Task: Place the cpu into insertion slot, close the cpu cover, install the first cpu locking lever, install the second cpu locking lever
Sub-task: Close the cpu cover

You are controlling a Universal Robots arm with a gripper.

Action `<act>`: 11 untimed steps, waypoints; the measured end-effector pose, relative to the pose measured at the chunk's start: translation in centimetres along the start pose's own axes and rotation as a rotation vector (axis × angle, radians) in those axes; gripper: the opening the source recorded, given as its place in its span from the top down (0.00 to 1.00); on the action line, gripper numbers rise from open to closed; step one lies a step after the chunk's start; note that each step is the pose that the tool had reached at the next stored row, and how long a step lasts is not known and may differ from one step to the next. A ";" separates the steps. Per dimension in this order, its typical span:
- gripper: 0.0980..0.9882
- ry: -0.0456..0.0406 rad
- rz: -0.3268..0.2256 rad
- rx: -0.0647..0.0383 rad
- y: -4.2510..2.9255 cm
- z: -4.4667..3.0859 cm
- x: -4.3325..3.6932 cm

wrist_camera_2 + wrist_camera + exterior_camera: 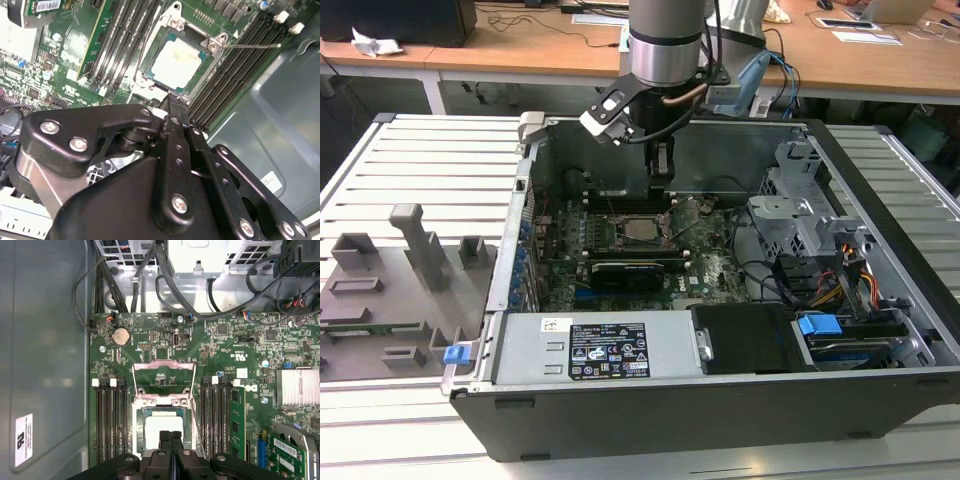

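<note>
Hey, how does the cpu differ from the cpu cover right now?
The cpu is a solid pale-silver square; the cover is a thin frame with a big open window. The cpu lies seated in the slot; the cover is swung open, off the slot. Both are square, silvery and roughly socket-sized.

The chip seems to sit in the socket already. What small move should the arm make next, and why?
Probably carry the shut pincer across to the cpu cover and begin tipping it over the socket. The cpu already lies in the insertion slot, the cover lies flipped open beyond it, and the pincer holds nothing.
</note>
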State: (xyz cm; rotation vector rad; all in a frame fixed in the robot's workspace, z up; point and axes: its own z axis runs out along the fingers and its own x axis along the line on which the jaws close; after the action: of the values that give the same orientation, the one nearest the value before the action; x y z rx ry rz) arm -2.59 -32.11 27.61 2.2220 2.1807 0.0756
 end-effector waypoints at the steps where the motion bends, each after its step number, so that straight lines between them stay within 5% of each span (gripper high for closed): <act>1: 0.99 0.0000 0.000 0.000 0.16 0.01 0.00; 11: 0.99 0.0000 0.000 0.001 1.45 0.08 0.03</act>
State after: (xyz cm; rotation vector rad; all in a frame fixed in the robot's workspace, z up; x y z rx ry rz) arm -1.14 -32.11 27.61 2.2225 2.1808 0.0751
